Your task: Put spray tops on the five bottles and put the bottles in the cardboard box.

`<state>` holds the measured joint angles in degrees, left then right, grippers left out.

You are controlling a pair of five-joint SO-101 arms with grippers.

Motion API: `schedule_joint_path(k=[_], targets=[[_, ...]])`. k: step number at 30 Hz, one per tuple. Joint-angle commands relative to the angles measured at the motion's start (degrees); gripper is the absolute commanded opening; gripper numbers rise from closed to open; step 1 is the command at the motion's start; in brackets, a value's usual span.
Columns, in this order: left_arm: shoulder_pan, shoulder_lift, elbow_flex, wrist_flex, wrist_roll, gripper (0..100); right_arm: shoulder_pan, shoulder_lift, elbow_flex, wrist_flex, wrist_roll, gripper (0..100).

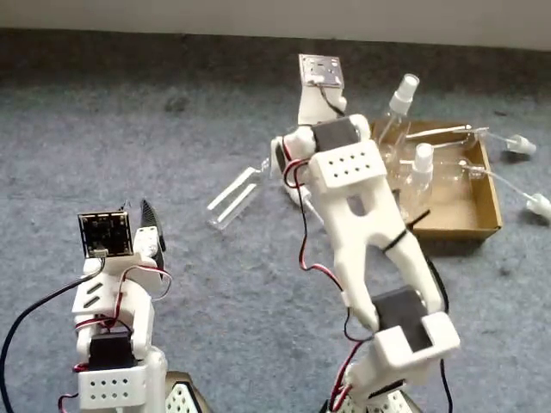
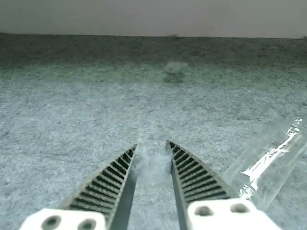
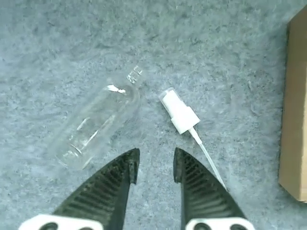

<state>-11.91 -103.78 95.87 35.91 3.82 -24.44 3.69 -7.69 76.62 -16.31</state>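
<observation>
One cardboard box (image 1: 456,231). One capless bottle (image 1: 234,200) outside it, apparently four more within, hard to separate. Three loose spray tops (image 1: 519,144) (image 1: 538,205) (image 3: 181,116).

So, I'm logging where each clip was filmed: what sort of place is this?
Likely an indoor robot test setup: a grey carpet-like surface, floor or covered table I cannot tell, a pale wall behind, and two white arms and a cardboard box on it.

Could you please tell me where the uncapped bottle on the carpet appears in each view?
High view: bottle mid-frame, left of the cardboard box.
Left wrist view: bottle at the frame's edge, beside the jaws.
Right wrist view: bottle just beyond the jaws, beside a spray top.
Shared landmark: the cardboard box, in high and right wrist views.
</observation>
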Motion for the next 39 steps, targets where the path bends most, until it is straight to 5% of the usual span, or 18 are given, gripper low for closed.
schedule_joint_path(k=[1,7,18,30,35,39], targets=[[-0.57,-0.48,1.19,-1.23,-0.44,5,-3.56,9.63,-18.15,6.46,-4.40,12.7],[-0.66,-0.48,1.19,-1.23,-0.44,5,-8.75,25.89,-35.12,9.98,-8.18,28.2],[-0.66,-0.48,1.19,-1.23,-0.44,5,-10.42,50.51,-66.24,9.63,-21.19,28.6],[-0.31,-0.31,1.19,-1.23,-0.53,5,-10.42,67.03,-78.02,9.01,-22.68,28.4],[-0.31,-0.31,1.19,-1.23,-0.53,5,-9.45,68.00,-78.11,9.36,-21.63,12.9],[-0.31,-0.31,1.19,-1.23,-0.53,5,-9.27,68.00,-81.63,12.97,-13.19,6.6]])
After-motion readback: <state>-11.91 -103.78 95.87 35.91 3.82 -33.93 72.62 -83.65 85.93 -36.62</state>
